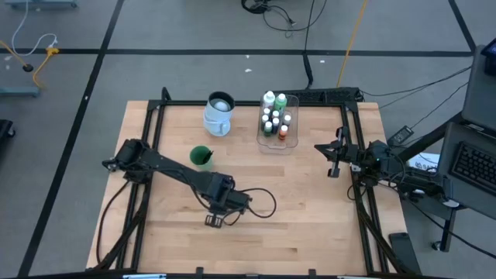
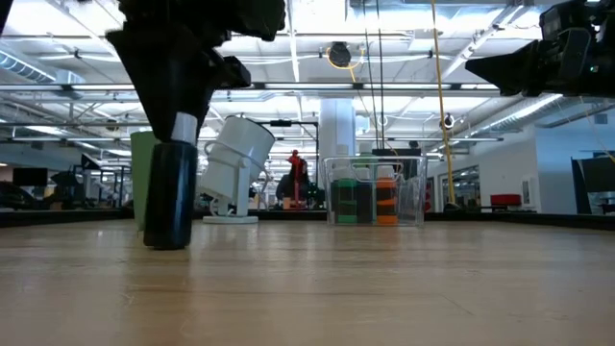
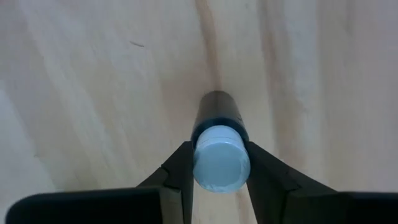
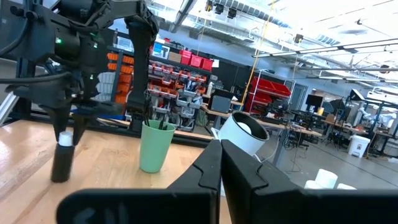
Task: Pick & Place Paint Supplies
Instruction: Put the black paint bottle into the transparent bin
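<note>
Risk, judged: dark paint bottle (image 3: 217,140) stands upright on table (image 1: 310,209), near front edge; uneven squeeze or off-centre hold could tip it or let white cap slip free on lift.

Left claw (image 3: 217,174): fingers (image 3: 180,171) narrowed against cap sides, partly apart, grasping bottle.

Farther: green cup (image 1: 201,156), white pitcher (image 1: 219,114), clear tray (image 1: 262,139) holding more bottles.

Right claw (image 1: 335,157): clenched, empty, waiting at right side.
</note>
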{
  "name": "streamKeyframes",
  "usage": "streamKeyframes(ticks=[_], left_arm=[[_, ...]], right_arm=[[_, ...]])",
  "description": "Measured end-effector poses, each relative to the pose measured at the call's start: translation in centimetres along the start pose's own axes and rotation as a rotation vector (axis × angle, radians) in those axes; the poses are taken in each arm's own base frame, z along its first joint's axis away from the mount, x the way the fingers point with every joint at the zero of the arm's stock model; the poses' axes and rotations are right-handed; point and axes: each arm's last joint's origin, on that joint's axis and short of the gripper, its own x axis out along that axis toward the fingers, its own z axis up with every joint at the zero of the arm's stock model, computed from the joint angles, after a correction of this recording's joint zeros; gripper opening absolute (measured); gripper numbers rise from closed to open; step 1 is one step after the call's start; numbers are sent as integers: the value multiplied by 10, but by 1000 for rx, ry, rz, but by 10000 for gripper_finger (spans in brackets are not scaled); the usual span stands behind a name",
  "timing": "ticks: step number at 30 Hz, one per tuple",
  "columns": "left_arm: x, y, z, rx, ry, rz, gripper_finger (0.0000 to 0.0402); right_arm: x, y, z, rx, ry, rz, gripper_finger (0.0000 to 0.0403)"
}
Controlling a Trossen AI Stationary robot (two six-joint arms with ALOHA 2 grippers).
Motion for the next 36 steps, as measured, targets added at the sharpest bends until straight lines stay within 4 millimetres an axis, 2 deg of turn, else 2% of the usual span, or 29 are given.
streamKeyframes(ticks=[6, 10, 13, 16, 19, 23, 27, 30, 33, 36], left_arm=[[-30, 6, 6, 34, -23, -29, 101], [-67, 13, 4, 88, -63, -3, 101], [-101, 25, -8, 107, -173, 29, 101], [-130, 44, -29, 56, -282, 88, 101], [-146, 63, -56, -10, -373, 110, 101], [-159, 70, -102, -45, -574, 100, 101], [-154, 65, -150, -96, -739, 93, 101], [-146, 62, -175, -162, -827, 69, 101], [-141, 60, -183, -203, -895, 54, 101], [-141, 62, -179, -271, -938, 66, 101]], right_arm=[[0, 0, 0, 2, 0, 0, 4], [0, 0, 0, 9, 5, 1, 4], [0, 0, -1, 12, 11, 3, 4], [0, 0, -1, 11, 11, 3, 4], [0, 0, -1, 4, 14, 3, 4], [0, 0, -2, 1, 18, 4, 4], [0, 0, -2, -1, 24, 4, 4], [0, 0, -2, -1, 23, 4, 4], [0, 0, -2, -1, 16, 1, 4], [0, 0, -1, 0, 10, 0, 4]])
